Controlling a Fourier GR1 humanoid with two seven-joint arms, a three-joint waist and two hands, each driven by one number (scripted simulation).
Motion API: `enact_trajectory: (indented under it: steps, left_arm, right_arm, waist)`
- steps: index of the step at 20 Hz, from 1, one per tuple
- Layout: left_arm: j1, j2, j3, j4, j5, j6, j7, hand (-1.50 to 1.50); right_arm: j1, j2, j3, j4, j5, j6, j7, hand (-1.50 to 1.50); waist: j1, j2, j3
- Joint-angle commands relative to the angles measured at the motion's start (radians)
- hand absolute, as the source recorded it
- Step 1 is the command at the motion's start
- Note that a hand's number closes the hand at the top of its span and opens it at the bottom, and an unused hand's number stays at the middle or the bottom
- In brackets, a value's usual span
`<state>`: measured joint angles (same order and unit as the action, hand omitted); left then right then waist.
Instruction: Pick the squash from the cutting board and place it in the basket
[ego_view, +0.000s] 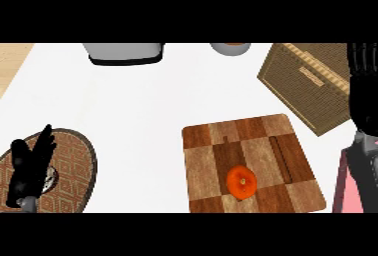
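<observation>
The squash (241, 181) is a small orange piece lying on the lower middle of the checkered wooden cutting board (284, 150). The basket (306, 82) is a tan woven box, tilted in view, just beyond the board's far right corner. My right hand (363, 95) runs along the right edge of the view with its fingers stretched straight, beside the basket's right side and well apart from the squash. It is open and holds nothing. My left hand (29, 167) rests open at the lower left with its fingers up.
A round brown patterned mat (74, 170) lies under my left hand. A grey appliance (124, 52) and a small bowl (230, 48) stand at the counter's far edge. A pink shape (347, 192) shows at the lower right, beside the board.
</observation>
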<state>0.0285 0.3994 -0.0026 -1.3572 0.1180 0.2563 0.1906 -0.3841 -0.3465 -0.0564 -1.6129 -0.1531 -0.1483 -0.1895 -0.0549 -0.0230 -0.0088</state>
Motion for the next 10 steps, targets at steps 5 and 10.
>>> enact_trajectory:
  steps: [5,10]
  left_arm:
    - [-0.167,0.040,0.028,-0.045,0.055,-0.128,-0.033,0.00]
    - [-0.230,-0.013,-0.014,-0.058,0.090,-0.147,0.031,0.00]
  right_arm:
    - [0.176,-0.006,-0.123,-0.010,-0.252,0.221,-0.095,1.50]
    - [0.170,-0.049,0.291,-0.065,0.314,0.147,-0.169,-1.50]
  waist:
    - [0.029,0.020,0.010]
    - [0.056,0.022,0.006]
